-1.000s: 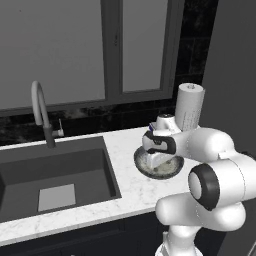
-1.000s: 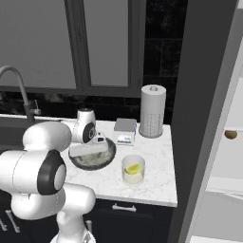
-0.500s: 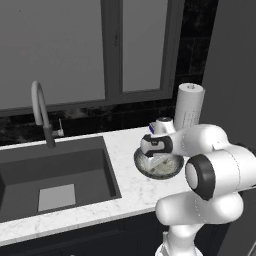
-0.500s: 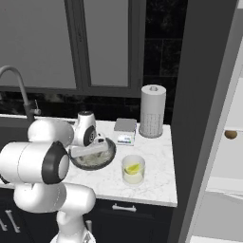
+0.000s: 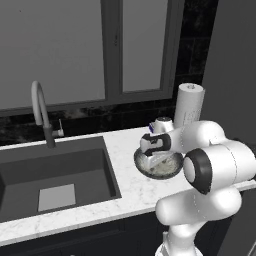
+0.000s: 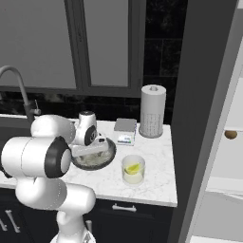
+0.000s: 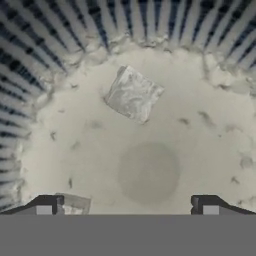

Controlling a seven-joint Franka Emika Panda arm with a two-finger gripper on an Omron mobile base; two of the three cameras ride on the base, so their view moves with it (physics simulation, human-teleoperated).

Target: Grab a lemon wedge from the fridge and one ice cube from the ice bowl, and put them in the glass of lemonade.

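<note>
The gripper [image 7: 127, 207] hangs with its jaws spread wide and empty inside the ice bowl [image 6: 110, 150] — an ice cube [image 7: 133, 94] lies on the speckled floor just ahead of the fingertips, untouched. Right of the gripper stands the glass of lemonade [image 6: 133, 170], a lemon wedge [image 6: 133, 167] already in it.
</note>
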